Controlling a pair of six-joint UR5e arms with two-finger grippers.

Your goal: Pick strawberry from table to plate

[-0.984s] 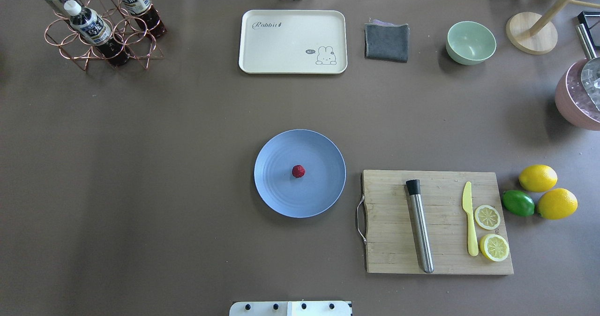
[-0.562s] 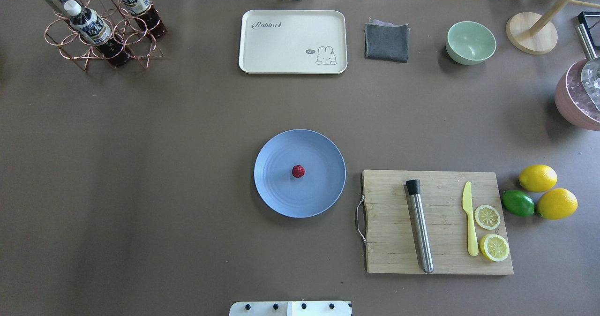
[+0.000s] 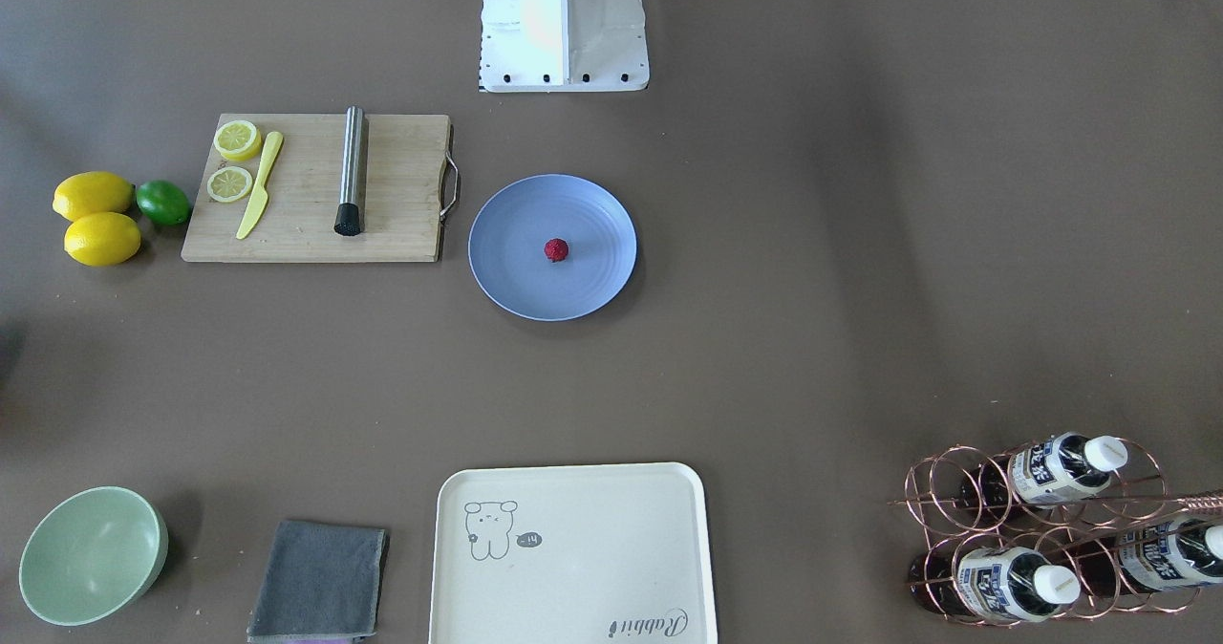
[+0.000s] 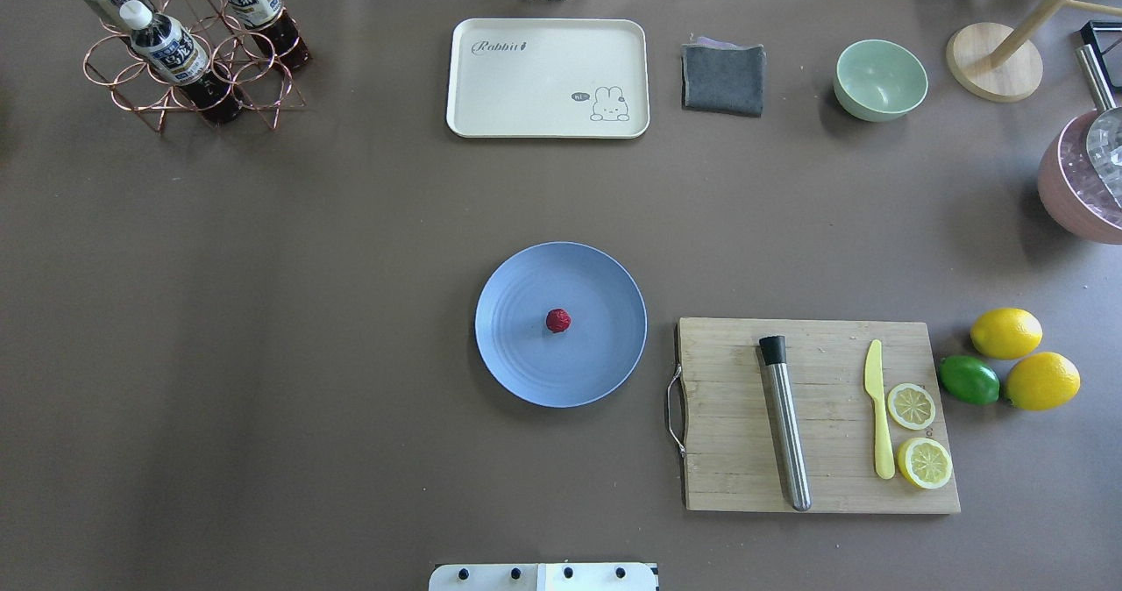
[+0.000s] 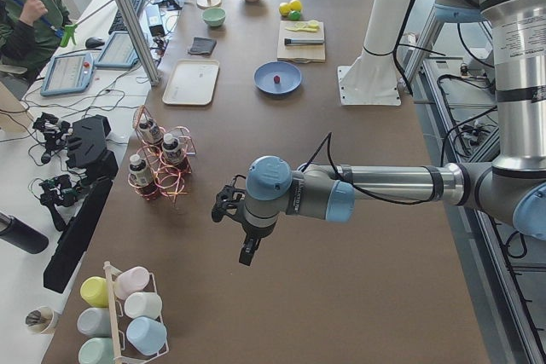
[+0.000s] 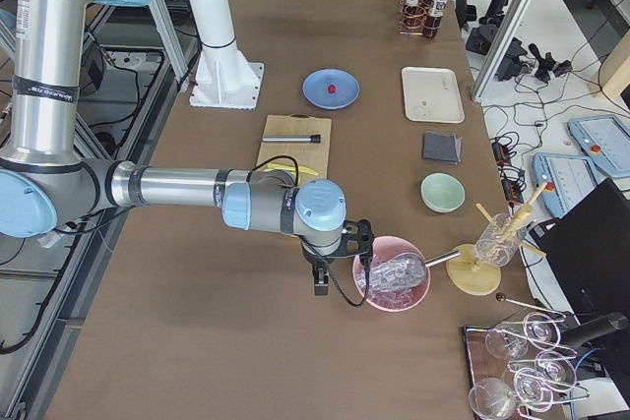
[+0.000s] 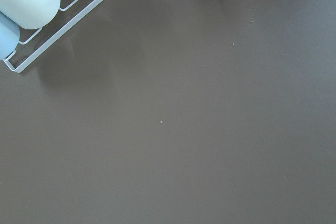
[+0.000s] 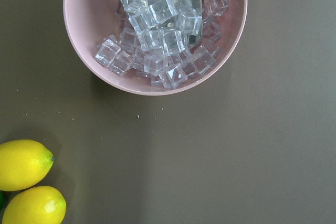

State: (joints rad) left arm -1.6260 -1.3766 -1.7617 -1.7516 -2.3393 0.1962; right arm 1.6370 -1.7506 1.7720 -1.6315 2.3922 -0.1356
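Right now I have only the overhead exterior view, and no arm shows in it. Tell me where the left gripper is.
Observer: The left gripper hangs over bare table near the end on the robot's left, between the copper bottle rack and a rack of pastel cups.
Operator: Now give me the right one.
Observer: The right gripper hangs high beside the pink bowl of ice, on the robot's side of it.
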